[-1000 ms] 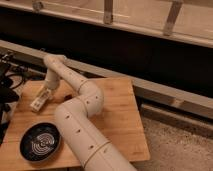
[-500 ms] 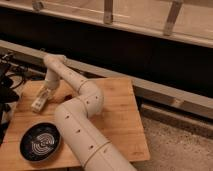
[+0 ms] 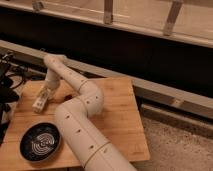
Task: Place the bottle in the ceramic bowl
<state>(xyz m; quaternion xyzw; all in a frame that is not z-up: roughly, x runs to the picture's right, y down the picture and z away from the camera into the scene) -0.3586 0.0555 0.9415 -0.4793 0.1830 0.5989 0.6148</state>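
Note:
The ceramic bowl, black with white curved lines inside, sits on the front left of the wooden table. My gripper hangs low over the table's left part, behind the bowl and a short way from it. My white arm runs from the front centre up and back to the gripper. A small reddish thing peeks out beside the arm, right of the gripper; I cannot tell whether it is the bottle. No bottle shows clearly.
Dark equipment and cables crowd the table's left edge. A dark wall with a pale ledge runs behind the table. Speckled floor lies to the right of the table's edge.

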